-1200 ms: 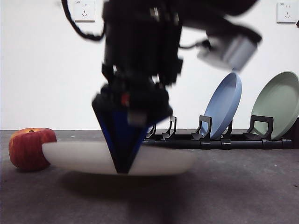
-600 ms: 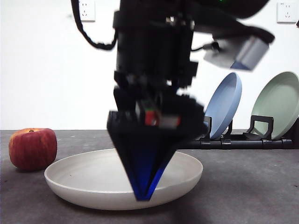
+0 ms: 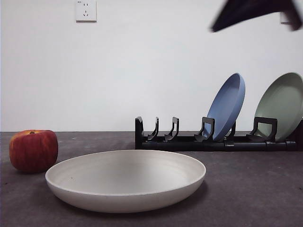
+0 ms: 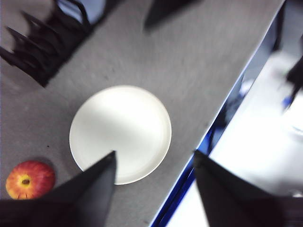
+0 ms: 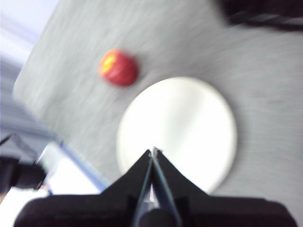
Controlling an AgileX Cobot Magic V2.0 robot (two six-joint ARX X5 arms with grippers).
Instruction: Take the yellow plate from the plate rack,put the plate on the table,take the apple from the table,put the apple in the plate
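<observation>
Cream and matte, the yellow plate (image 3: 126,180) lay flat on the dark grey table (image 3: 251,189), low in the centre of the front view, empty. The red apple (image 3: 33,150) sat at the far left of that frame, just beside the plate's rim but seemingly not touching it. Behind, in the right half of the frame, the black plate rack (image 3: 213,140) held a blue plate (image 3: 227,105) and a pale green plate (image 3: 281,105), with its left slots bare. Both arms hung high above the table — only a blurred dark tip showed in the upper right corner of the front view. The left gripper (image 4: 154,163) had its jaws spread wide and empty; in its wrist view the plate (image 4: 120,133) lay between and beyond them, and the apple (image 4: 30,179) sat near the lower left corner, close beside one jaw. The right gripper (image 5: 152,152) had its jaws pressed together on nothing, over the plate (image 5: 177,134), with the apple (image 5: 119,67) farther off in the upper left. Even so, the right arm — already moving towards it — looked better placed for the apple.
</observation>
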